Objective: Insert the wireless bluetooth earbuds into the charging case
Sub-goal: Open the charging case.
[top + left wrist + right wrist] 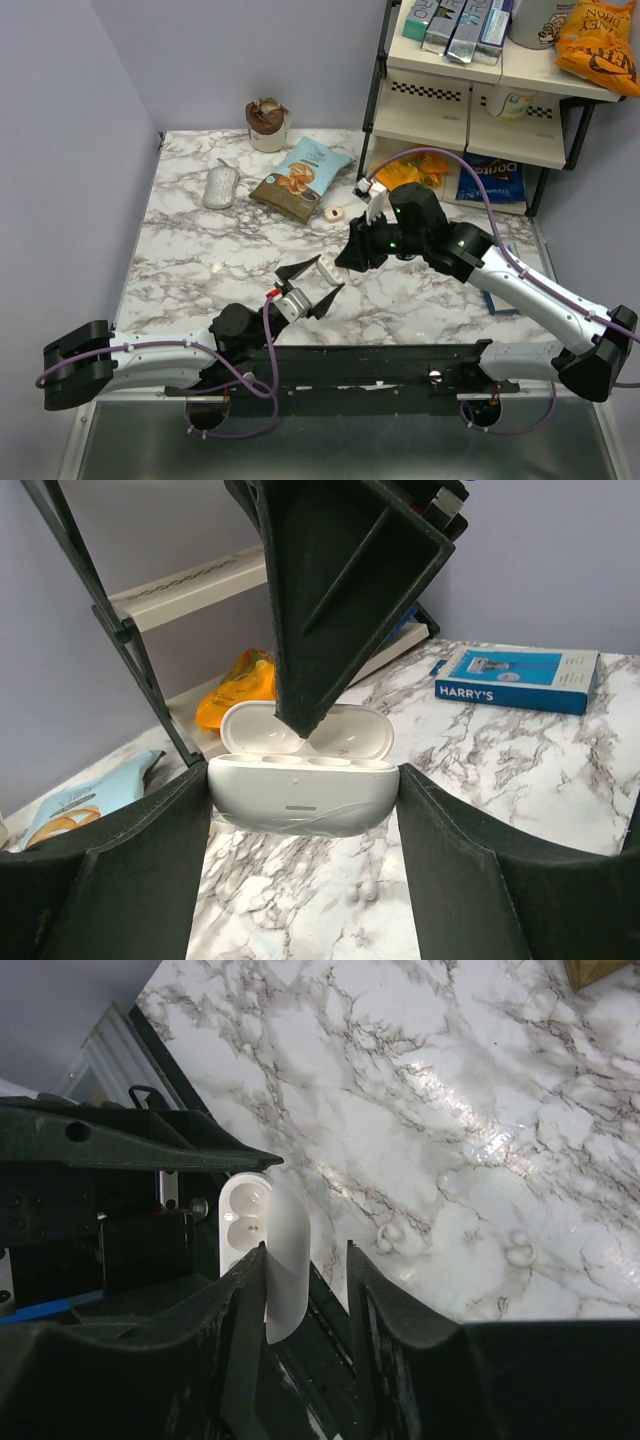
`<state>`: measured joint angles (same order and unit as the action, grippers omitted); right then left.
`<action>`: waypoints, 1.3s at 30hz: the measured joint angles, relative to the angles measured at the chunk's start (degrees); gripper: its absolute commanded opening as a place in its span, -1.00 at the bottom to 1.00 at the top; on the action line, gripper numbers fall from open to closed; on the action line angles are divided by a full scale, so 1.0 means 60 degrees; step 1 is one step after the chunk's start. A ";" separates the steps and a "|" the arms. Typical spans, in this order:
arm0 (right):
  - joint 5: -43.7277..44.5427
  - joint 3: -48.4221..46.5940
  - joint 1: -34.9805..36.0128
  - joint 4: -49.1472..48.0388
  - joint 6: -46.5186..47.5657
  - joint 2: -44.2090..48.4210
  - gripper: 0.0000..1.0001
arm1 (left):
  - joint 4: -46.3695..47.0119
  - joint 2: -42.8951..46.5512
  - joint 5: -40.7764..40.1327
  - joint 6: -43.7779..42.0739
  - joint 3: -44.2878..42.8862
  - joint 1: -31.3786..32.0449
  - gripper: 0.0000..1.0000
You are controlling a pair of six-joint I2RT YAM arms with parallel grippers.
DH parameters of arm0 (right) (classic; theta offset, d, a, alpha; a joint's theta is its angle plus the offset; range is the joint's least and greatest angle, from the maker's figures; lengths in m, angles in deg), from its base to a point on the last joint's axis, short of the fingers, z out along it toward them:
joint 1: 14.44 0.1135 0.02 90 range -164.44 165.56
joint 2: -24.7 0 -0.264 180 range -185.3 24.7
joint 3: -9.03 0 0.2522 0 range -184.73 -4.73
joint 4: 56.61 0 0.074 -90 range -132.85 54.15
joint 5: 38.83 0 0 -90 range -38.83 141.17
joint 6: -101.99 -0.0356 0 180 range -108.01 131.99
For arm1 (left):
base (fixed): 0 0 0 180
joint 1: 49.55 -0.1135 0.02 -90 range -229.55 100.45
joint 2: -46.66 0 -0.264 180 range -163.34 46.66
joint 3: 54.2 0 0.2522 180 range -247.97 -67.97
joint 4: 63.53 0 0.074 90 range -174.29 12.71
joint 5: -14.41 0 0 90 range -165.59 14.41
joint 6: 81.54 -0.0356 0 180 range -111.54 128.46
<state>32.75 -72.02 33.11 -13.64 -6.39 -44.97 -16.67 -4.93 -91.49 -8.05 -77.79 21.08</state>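
Observation:
My left gripper (312,283) is shut on the charging case (303,792), a white rounded case held by its two ends above the table. Its lid (305,730) stands open, and the wells (245,1218) look empty. My right gripper (305,1252) hovers right over the case with its jaws apart. The upright lid (287,1260) sits between them, against the left finger only. One dark right finger (330,600) points down into the open case. Small white earbuds (362,891) lie on the marble below the case, and show as pale lumps (388,1236) in the right wrist view.
A blue HARRY'S box (515,678) lies on the marble to the right. A black-framed shelf rack (470,90) stands at the back right with snack bags (410,172) under it. Further back lie a snack bag (300,178), a grey oval object (221,186) and a cup (267,124).

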 measured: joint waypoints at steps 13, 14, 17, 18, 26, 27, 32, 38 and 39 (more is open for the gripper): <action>-0.0273 0.0000 -0.0007 0.0033 0.0168 -0.0142 -0.99 | 0.0047 0.0004 -0.0080 -0.0025 -0.0004 0.0047 -0.85; -0.0270 0.0000 -0.0007 0.0040 0.0204 -0.0142 -0.99 | 0.0069 -0.0011 -0.0135 -0.0007 -0.0007 0.0062 -0.59; -0.0186 -0.0007 -0.0007 0.0084 0.0342 -0.0138 -0.99 | -0.0011 -0.0087 -0.0273 0.0055 -0.0098 0.0062 0.13; -0.0120 -0.0018 -0.0007 0.0106 0.0419 -0.0138 -0.99 | -0.0138 -0.0113 -0.0361 0.0102 -0.0171 0.0066 0.24; 0.0528 -0.0725 -0.0004 0.0627 0.1166 0.0015 -0.99 | -0.1657 -0.0058 -0.1093 0.0477 -0.1140 0.0087 0.90; 0.0616 -0.0845 -0.0004 0.0703 0.1304 0.0062 -0.99 | -0.1869 -0.0007 -0.1184 0.0521 -0.1198 0.0084 0.92; 0.0809 -0.1264 0.0018 0.0823 0.1789 0.0255 -0.99 | -0.2892 0.0233 -0.1355 0.0659 -0.1570 -0.0033 0.98; 0.1483 -0.1209 0.0361 0.0827 0.2568 0.0568 -0.99 | -0.4590 0.0929 -0.0488 0.1341 -0.2266 -0.0648 0.97; 0.1727 -0.1064 0.0459 0.0703 0.2798 0.0710 -0.99 | -0.4816 0.1133 0.0415 0.1814 -0.2361 -0.0922 0.97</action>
<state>43.11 -78.40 35.86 -9.42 10.40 -40.70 -45.56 1.87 -89.00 2.83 -91.95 15.55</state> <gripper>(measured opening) 0.031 0.988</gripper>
